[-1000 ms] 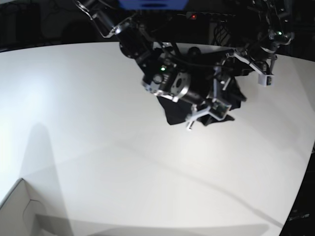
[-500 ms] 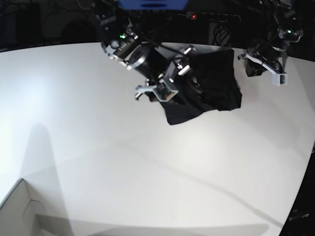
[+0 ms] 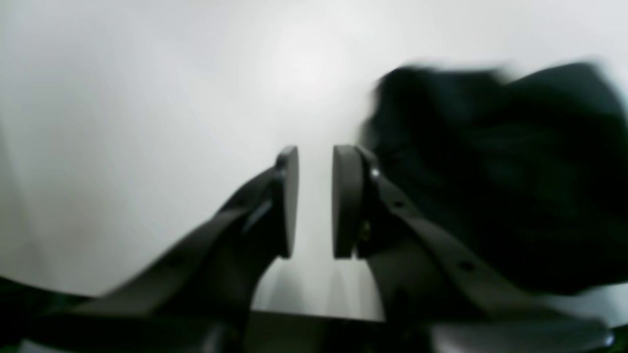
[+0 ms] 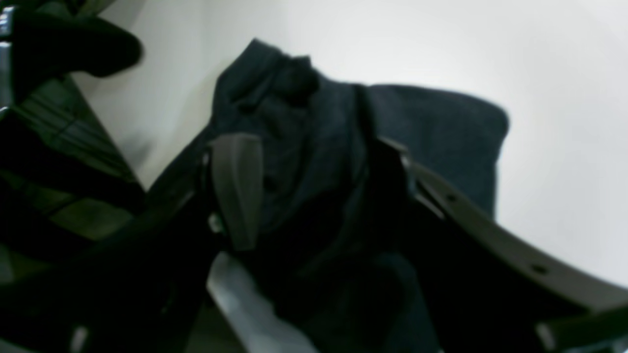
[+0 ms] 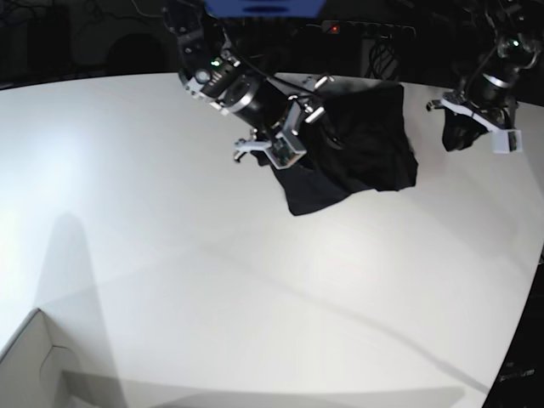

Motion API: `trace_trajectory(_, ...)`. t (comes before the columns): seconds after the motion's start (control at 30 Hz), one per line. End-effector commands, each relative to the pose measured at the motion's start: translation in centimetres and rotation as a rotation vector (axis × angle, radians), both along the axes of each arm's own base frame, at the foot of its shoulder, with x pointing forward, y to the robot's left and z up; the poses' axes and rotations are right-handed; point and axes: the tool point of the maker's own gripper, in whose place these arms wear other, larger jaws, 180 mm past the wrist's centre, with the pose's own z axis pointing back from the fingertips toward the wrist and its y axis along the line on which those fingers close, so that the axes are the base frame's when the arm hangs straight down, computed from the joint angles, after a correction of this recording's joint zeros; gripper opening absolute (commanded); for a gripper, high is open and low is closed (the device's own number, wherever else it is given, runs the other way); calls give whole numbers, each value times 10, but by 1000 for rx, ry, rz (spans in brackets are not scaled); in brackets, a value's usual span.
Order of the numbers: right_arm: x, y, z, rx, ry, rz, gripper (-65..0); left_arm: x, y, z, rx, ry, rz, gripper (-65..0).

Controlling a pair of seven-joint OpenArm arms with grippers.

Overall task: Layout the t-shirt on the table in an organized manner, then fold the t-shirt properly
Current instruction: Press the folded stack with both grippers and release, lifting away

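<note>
The black t-shirt [image 5: 361, 149] lies bunched in a rough square on the white table [image 5: 170, 238], near its far edge. My right gripper [image 5: 297, 127] hovers at the shirt's left edge. In the right wrist view this gripper [image 4: 314, 186] is open wide, and the crumpled t-shirt [image 4: 441, 127] shows between and beyond its fingers [image 4: 235, 191]. My left gripper [image 5: 463, 134] hangs to the right of the shirt, apart from it. In the left wrist view the left gripper [image 3: 314, 201] has a narrow gap with only bare table in it, and the blurred t-shirt [image 3: 500, 171] lies to its right.
A white box corner [image 5: 34, 365] sits at the lower left. The table's curved edge [image 5: 523, 323] runs down the right side. Dark equipment and cables [image 5: 374, 42] stand behind the far edge.
The right arm has moved slightly down and left off the shirt, uncovering it. The left arm has swung further right, away from the shirt. The shirt itself stays put.
</note>
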Motion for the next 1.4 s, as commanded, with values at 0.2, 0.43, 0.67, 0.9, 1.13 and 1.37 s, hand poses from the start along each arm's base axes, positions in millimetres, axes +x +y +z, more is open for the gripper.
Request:
trace_trajectory(0.2,2,-19,18,-18,-80,11,-298,-29,-23,-1,-130,59,-28,-522)
trace_trajectory(0.43,3,-48,24,-39,-96,-63,-296,-36,-40,-9,-201,68,11,-368)
trace_trajectory(0.67,-2,-63,16,-70,-73,-82,-297,-38,-79,-17,-265,98,-78,-334)
trace_trajectory(0.9,-14,-67,7,-87,-47,-71,-298,-34,-104,-18,-307,99,-135,-334)
trace_trajectory(1.13,-21,-72,1,-106,-30,-64,-298,-27,-109,-16,-321,79,-139,-334)
trace_trajectory(1.37,-22,-83,-4,-133,-24,-74,-298,-25,-112,-34,-364,111,-110,-336)
